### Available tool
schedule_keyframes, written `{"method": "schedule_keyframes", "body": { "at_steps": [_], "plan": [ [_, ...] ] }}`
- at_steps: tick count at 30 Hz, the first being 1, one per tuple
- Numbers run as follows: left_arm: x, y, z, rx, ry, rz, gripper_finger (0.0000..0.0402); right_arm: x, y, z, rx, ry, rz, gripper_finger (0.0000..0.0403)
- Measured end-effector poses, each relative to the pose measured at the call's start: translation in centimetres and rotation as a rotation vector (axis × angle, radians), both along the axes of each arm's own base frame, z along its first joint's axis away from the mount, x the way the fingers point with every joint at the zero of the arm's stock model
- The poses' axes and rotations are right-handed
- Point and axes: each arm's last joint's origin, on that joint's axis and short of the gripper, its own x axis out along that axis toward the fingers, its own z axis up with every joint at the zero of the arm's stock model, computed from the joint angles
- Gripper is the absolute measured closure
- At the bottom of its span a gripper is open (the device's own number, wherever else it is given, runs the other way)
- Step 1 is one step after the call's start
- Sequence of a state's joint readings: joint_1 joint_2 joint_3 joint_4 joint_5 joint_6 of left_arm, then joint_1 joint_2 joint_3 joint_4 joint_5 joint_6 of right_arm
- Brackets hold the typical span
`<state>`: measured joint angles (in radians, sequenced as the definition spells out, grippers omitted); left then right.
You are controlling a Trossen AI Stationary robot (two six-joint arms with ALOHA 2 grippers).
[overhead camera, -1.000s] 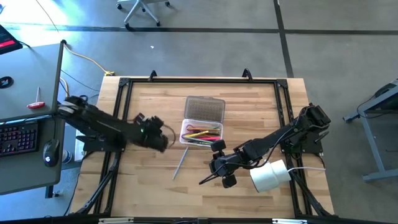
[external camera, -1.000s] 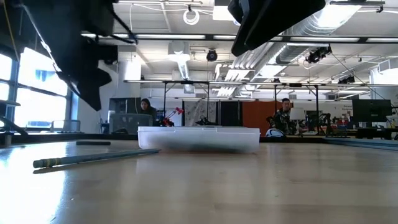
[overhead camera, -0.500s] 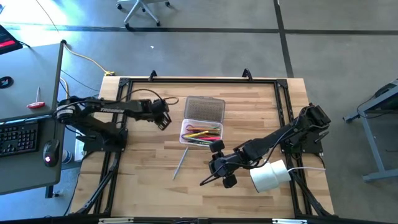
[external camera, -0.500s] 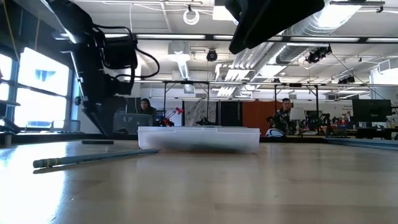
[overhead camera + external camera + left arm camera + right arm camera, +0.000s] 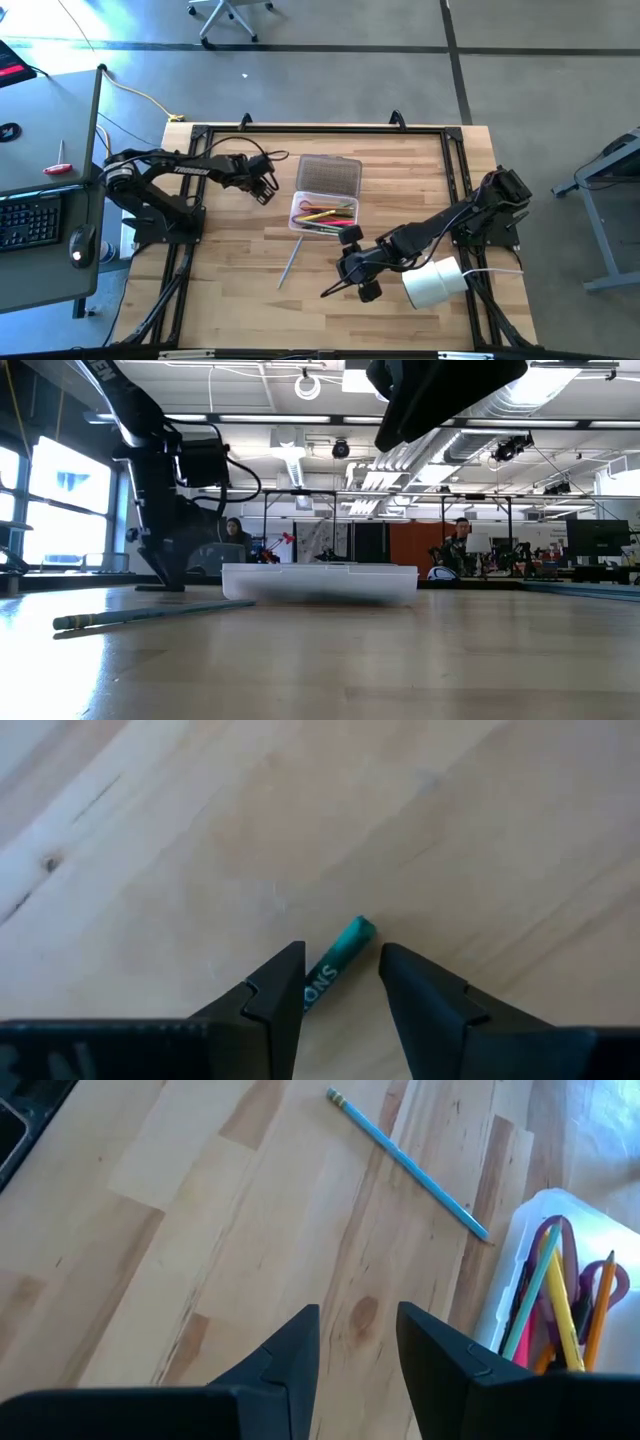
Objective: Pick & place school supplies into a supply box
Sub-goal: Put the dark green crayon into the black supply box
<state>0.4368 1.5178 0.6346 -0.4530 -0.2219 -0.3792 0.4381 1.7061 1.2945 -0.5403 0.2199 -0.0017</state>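
Note:
A green marker [image 5: 340,958] with white lettering lies flat on the wood, left of the supply box. My left gripper [image 5: 342,960] is open and down at the table [image 5: 168,582], one finger on each side of the marker's end, with a gap showing on both sides. From above, the left gripper [image 5: 264,190] hides the marker. The clear supply box [image 5: 324,213] holds several pens, pencils and purple scissors [image 5: 560,1295]; its dotted lid [image 5: 329,176] lies open on the far side. A blue pencil [image 5: 291,262] lies on the table near the box. My right gripper [image 5: 358,1325] is open, hovering [image 5: 347,278] above bare wood.
A white cylindrical roll [image 5: 432,283] lies near the table's right near corner, beside the right arm. A black frame [image 5: 320,128] edges the table. Bare wood lies between the pencil and the near edge. A desk with a keyboard [image 5: 30,215] stands to the left.
My left gripper has swung toward the table's far edge, beside the box's left side, then dropped until its fingertips reach the table around the green marker. The right arm, the pencil and the box have stayed put.

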Motion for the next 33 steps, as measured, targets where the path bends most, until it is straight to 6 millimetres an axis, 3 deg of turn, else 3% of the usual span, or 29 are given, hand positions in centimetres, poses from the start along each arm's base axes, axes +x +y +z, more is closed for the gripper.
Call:
{"method": "schedule_keyframes", "body": {
  "at_steps": [5,13,16,19,27,33],
  "plan": [
    [0.2,-0.7,0.0,-0.007,-0.029,0.085,0.024,0.0,0.0,0.0,0.0,0.002,0.005,0.0289],
    [0.7,-2.1,0.0,0.009,-0.053,0.148,0.0363,0.0,0.0,0.0,0.004,0.003,0.002,0.0289],
    [0.9,-2.6,0.0,-0.001,-0.085,0.217,0.0388,0.0,0.0,0.0,0.006,0.004,0.003,0.0289],
    [1.3,-3.4,-0.1,0.002,-0.114,0.236,0.0369,0.0,0.0,0.0,0.013,0.004,-0.006,0.0289],
    [2.2,-6.6,-0.7,0.112,-0.149,0.267,0.0239,0.0,0.0,0.0,0.042,0.009,-0.035,0.0289],
    [2.7,-9.6,-2.1,0.209,-0.163,0.272,0.0229,0.0,0.1,0.0,0.087,0.019,-0.065,0.0289]
  ]
}}
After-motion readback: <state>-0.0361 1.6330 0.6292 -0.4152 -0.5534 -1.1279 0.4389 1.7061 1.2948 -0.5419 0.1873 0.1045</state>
